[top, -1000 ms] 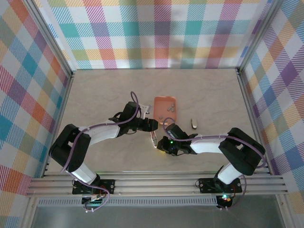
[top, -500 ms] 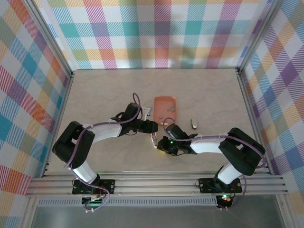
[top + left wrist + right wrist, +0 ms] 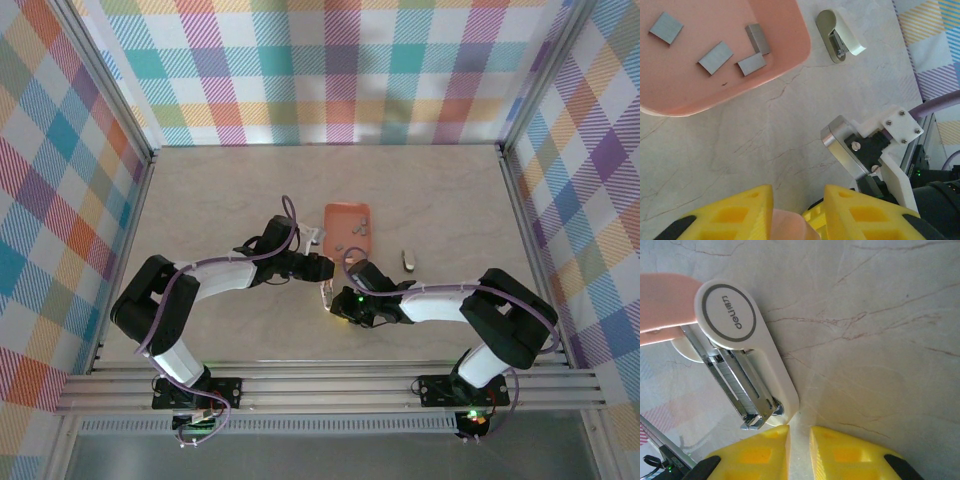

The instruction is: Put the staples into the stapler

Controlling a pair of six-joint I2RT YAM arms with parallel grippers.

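The stapler (image 3: 325, 293) lies open between the two grippers. In the right wrist view its white base (image 3: 760, 365) runs down to my fingertips. Its metal magazine (image 3: 727, 377) holds a row of staples, and the pink lid (image 3: 662, 300) swings off to the left. My right gripper (image 3: 799, 429) (image 3: 338, 301) is nearly closed, resting beside the end of the white base. My left gripper (image 3: 797, 192) (image 3: 320, 268) is closing on the pink lid (image 3: 785, 225), which rests against its left finger. Several loose staples (image 3: 715, 57) lie in the salmon-orange tray (image 3: 715, 95) (image 3: 340, 215).
A small metal-and-white piece (image 3: 837, 35) (image 3: 407, 260) lies on the marble table to the right of the tray. The right arm's wrist body (image 3: 875, 150) sits close beside my left fingers. Plaid walls enclose the table on three sides.
My left gripper's jaws have narrowed onto the pink lid and the left arm has shifted slightly. The right arm and the stapler base have stayed in place.
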